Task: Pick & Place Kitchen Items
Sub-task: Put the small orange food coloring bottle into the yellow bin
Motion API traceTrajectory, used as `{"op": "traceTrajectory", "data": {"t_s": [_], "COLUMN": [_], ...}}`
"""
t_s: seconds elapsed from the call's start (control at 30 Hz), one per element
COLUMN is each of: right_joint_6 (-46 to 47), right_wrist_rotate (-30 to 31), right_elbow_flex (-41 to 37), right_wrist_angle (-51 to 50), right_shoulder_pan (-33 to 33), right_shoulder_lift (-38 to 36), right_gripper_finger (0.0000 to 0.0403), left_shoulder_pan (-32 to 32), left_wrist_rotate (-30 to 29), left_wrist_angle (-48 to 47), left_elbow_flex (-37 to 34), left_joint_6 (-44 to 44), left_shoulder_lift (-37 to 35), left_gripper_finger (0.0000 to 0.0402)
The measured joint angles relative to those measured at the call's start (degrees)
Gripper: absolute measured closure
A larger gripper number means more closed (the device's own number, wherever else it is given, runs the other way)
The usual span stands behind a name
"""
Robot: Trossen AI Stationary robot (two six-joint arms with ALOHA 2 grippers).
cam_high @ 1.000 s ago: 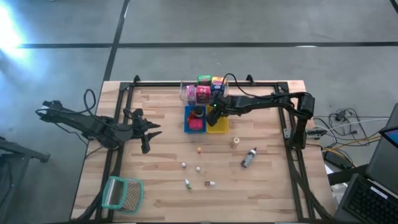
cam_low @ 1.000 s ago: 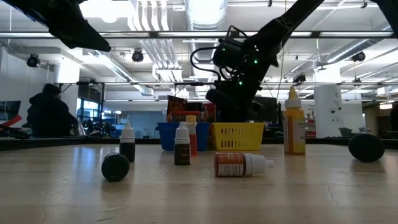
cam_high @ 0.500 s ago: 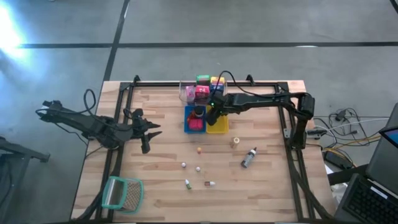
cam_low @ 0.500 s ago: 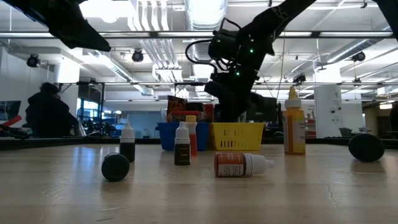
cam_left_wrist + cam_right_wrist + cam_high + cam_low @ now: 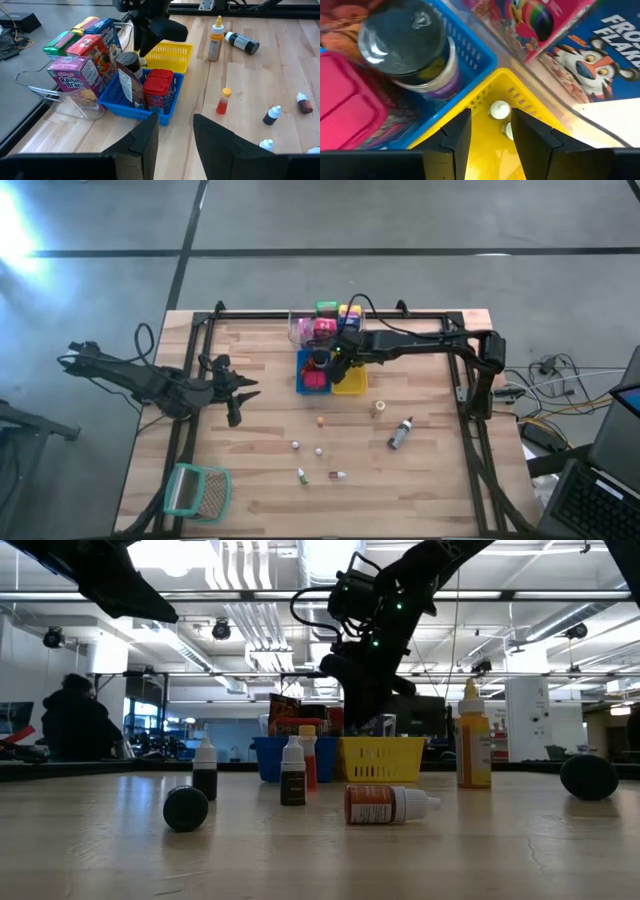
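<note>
With a small white bottle (image 5: 499, 109) lying inside the yellow basket (image 5: 485, 155), right gripper (image 5: 491, 131) hovering above it, fingers apart, empty, probably post-drop; left gripper (image 5: 175, 135) idle, parted, well away.

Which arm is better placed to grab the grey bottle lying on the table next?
Probably the right: its gripper hovers over the yellow tray, nearer the grey bottle. The left gripper waits across the table.
</note>
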Motion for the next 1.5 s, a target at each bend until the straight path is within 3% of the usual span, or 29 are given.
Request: {"op": "traceTrajectory", "data": {"t_s": [0.37,0.73,1.23,1.5], "right_joint_6": [-2.8,-2.6,-3.0,-3.6], "right_wrist_rotate": [0.5,7.5,8.4,12.2], "right_elbow_flex": [2.6,2.7,2.9,2.9], "right_wrist_angle": [-1.0,-3.7,-3.2,-3.1], "right_shoulder_pan": [3.0,7.6,15.2,18.2], "right_shoulder_lift": [-0.6,-6.1,-11.5,-12.3], "right_gripper_finger": [0.0283,0.0310,0.0345,0.0345], "left_shoulder_pan": [0.0,0.0,0.0,0.0], "left_wrist_rotate": [0.0,0.0,0.0,0.0], "left_wrist_angle": [0.0,-0.1,0.0,0.0], "left_elbow_flex": [0.0,0.0,0.0,0.0], "left_joint_6": [0.0,0.0,0.0,0.0], "left_shoulder_lift": [0.0,0.0,0.0,0.0], "left_gripper_finger": [0.0273,0.0273,0.0273,0.0273]}}
